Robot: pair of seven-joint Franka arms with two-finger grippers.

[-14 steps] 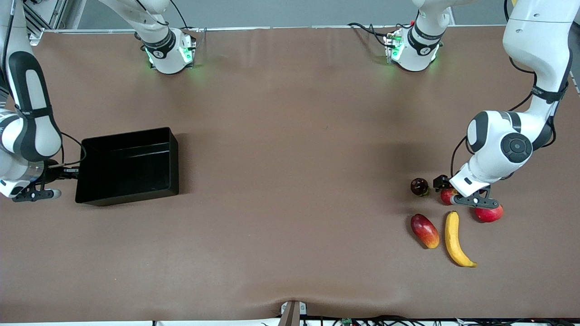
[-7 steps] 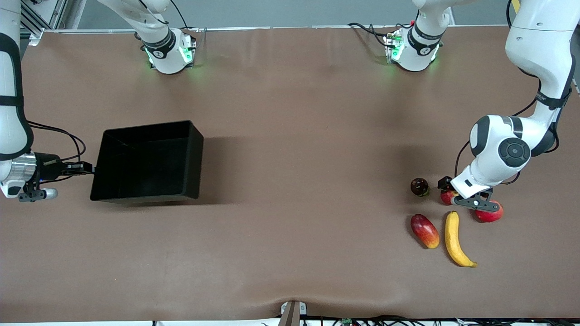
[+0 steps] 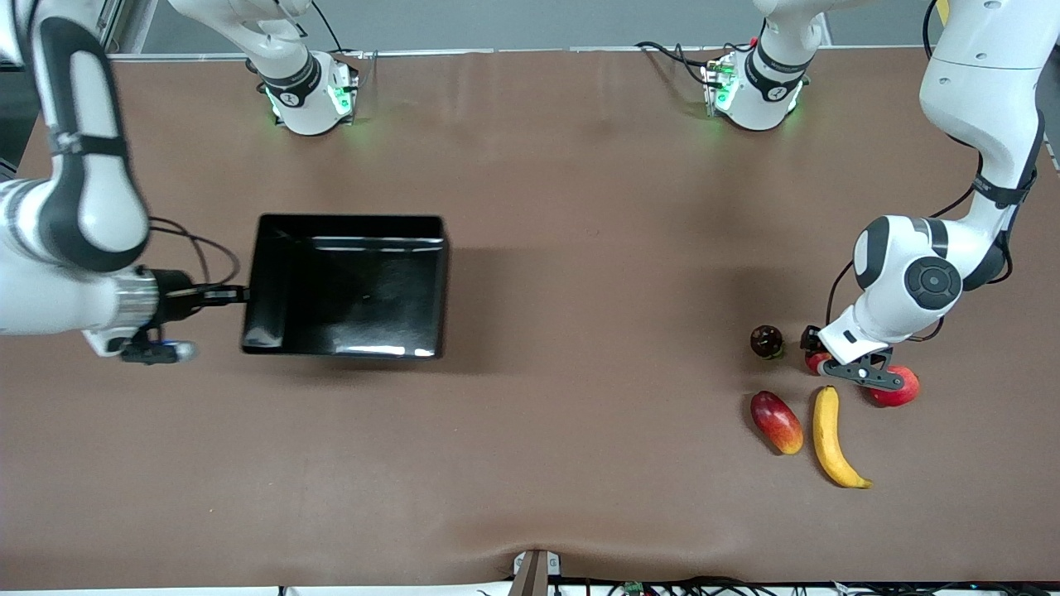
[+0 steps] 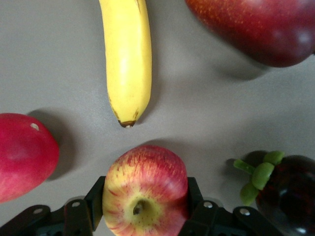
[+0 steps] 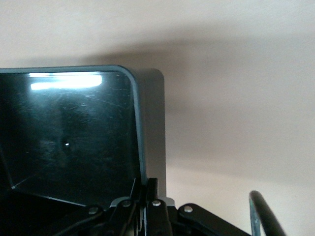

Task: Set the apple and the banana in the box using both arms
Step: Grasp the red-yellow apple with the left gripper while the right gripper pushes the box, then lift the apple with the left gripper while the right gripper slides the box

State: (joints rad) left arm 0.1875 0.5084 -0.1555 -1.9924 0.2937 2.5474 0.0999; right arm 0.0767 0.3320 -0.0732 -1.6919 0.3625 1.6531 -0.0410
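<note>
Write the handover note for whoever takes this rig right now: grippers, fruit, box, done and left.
Left gripper: down among the fruit at the left arm's end of the table, fingers on both sides of the apple, which sits on the table.
Right gripper: shut on the wall of the box at the right arm's end of the table.
Banana: on the table, nearer the front camera than the apple, beside the mango-like fruit. A plain red fruit and a dark maroon fruit also lie close by.
Done: nothing is in the box.
Left: lift the apple into the box, then the banana.
</note>
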